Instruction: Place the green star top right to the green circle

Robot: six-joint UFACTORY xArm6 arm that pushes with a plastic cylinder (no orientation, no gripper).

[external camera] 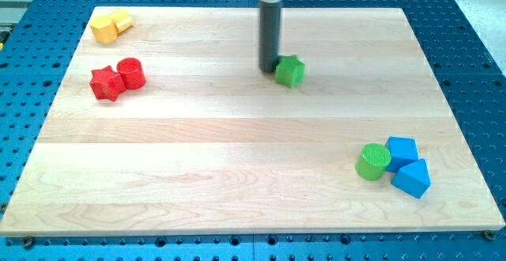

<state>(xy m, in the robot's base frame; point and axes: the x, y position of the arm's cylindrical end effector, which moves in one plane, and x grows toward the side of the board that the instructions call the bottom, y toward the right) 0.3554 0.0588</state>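
Wooden surface on blue perforated base. Green star sits far-centre; my tip touches its left side. No gripper fitted. Push steadily right and nearward, stopping up-right of green circle, clear of blue blocks.

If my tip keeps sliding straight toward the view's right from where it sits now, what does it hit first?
The green star. My tip sits just at its left side, touching or nearly so; the gap is too small to judge. Beyond the star, that line looks free to the board's edge.
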